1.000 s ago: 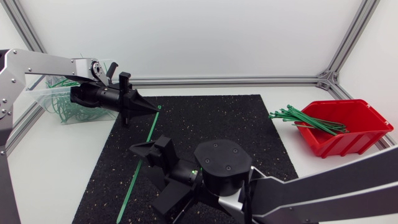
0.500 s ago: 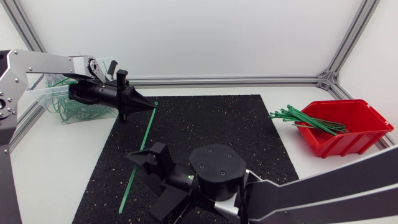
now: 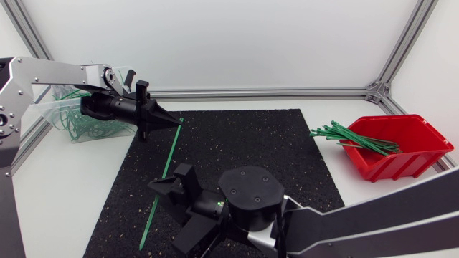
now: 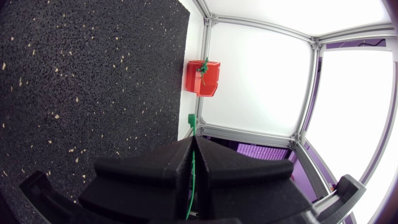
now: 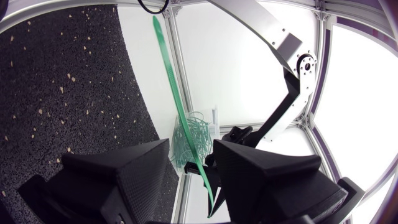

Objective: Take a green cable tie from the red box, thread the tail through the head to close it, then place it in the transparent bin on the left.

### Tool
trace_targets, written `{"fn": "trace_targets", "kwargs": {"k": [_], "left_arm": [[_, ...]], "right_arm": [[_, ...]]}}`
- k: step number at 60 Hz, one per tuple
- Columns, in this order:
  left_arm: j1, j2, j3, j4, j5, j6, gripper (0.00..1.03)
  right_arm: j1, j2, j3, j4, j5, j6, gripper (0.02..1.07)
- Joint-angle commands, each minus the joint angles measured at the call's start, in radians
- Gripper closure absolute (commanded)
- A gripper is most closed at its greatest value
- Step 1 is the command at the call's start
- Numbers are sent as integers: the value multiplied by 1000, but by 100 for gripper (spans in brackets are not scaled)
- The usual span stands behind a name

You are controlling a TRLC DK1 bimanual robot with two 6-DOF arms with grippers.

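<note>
Clamping the cable tie [image 3: 172,147] just behind its head with the left end effector [image 3: 171,123], fingers pressed together on the strap, above the far left corner of the mat [image 3: 244,136]. Holding the right end effector [image 3: 163,213] over the mat's near left part, fingers apart. From its own wrist view, flanking the strap on both sides with a gap showing, so apparently not gripping it. Running the strap from the head down along the mat's left side, tail out past the right end effector toward the mat's near left corner.

Against a second ago: kept the head end practically still. Dropped the right end effector nearer and leftward, then eased it back in around the strap over the last half second, now hiding a stretch of it from above. Probably lining up a second grasp lower down, needed before bending the tail round to the head. No loop yet; threading not begun.

Further out: red box [image 3: 401,154] off the mat's right edge, spare green ties poking out. Transparent bin [image 3: 57,115] off the mat's far left corner on the counter [image 3: 64,193], green loops inside.
</note>
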Motion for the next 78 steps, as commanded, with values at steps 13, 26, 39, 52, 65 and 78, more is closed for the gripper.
{"fn": "trace_targets", "kwargs": {"k": [13,26,39,52,65,78], "left_arm": [[-1,-14,-24,-16,1,33,100],[-1,-19,-30,-16,-1,37,100],[-9,-28,-41,-13,-1,38,100],[-7,-37,-47,-13,-2,41,100],[-7,-46,-53,-11,-2,47,100],[-3,-54,-56,-11,-1,50,100]], "right_arm": [[-19,-23,-35,21,-7,45,64],[-4,-49,-78,22,-8,74,65],[10,-66,-100,24,-42,53,67],[14,-49,-104,24,-105,-49,67],[19,-48,-104,24,-157,-148,67],[53,-46,-114,24,-165,-176,76]]}}
